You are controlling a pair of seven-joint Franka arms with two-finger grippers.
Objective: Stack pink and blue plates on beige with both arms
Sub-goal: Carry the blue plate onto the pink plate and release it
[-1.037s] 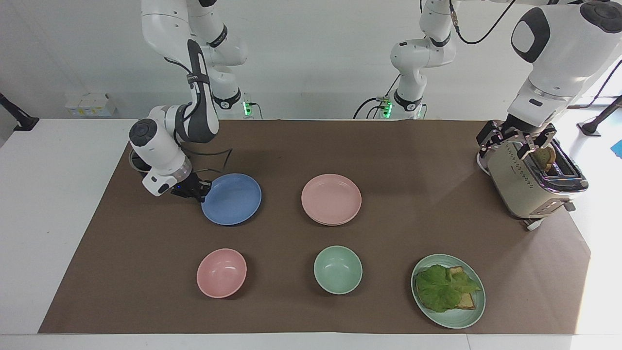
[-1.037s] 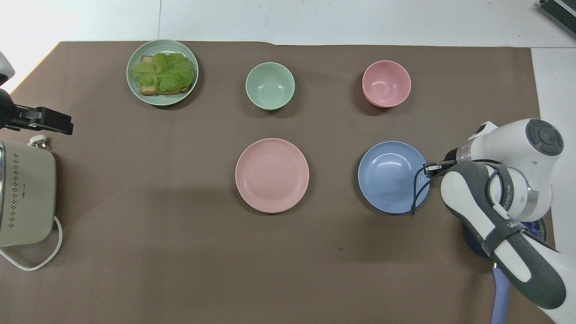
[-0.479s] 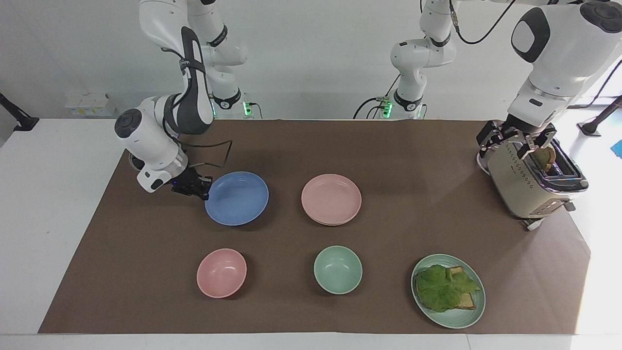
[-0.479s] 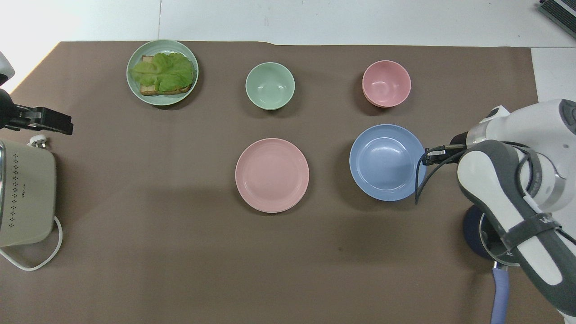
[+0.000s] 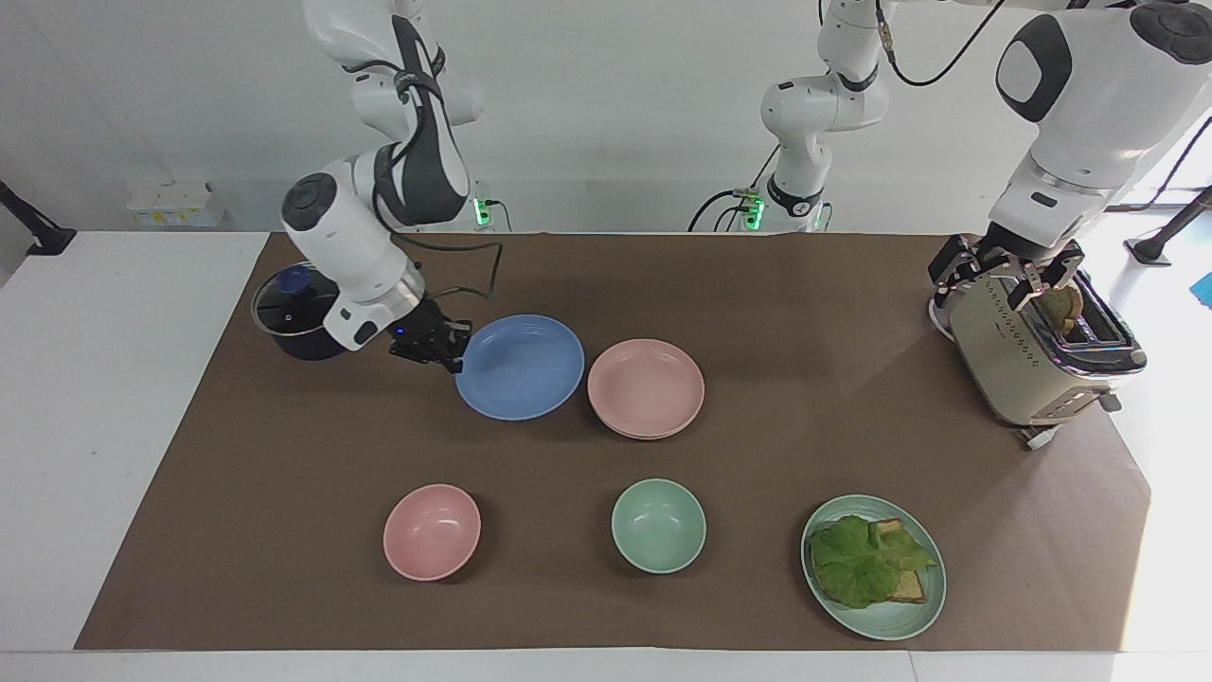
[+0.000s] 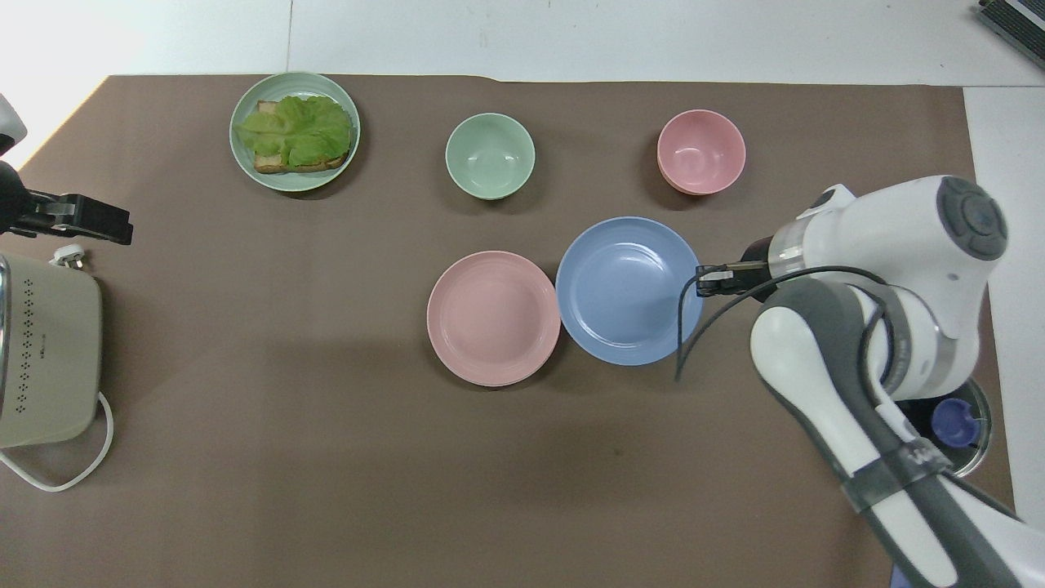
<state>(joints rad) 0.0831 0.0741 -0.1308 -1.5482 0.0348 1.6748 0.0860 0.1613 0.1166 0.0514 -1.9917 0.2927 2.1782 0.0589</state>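
Across the table, we see our right gripper [image 5: 453, 352] clamped on the blue plate [image 5: 521, 367], tilted, raised beside the pink plate [image 5: 646, 388]. Overhead, it has moved closer since. Our left gripper [image 5: 1011, 272] waits open over the toaster [image 5: 1027, 365].

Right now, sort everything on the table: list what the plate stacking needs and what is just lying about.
Job: blue plate, held at its rim in the right arm's shut jaws; pink plate.
Lying about: pink bowl, green bowl, green plate with lettuce toast, toaster under the left arm's jaws, lidded pot.
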